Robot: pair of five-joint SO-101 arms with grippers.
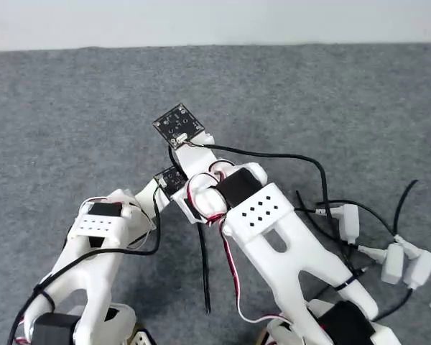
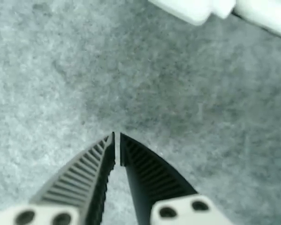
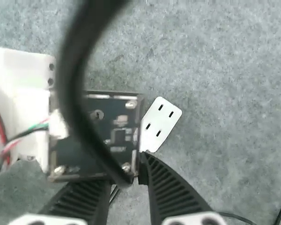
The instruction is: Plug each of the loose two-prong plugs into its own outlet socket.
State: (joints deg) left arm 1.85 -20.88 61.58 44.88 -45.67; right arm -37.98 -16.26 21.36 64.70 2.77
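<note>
Plugs (image 1: pixel 393 262), white on black cords, lay loose at the right edge of the high view on the grey tabletop (image 1: pixel 72 108). Your left end effector (image 2: pixel 117 140) was closed on nothing. Your right end effector (image 3: pixel 136 164) looked closed too — its tips up above the white outlet socket (image 3: pixel 160 123), a slotted plate lying flat.

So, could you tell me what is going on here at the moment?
Two arms are meant to plug the loose plugs into sockets, but neither holds one. The left gripper is shut and empty over the grey mat. The right gripper is up above the white outlet, and the plugs lie untouched beside the right arm.
</note>
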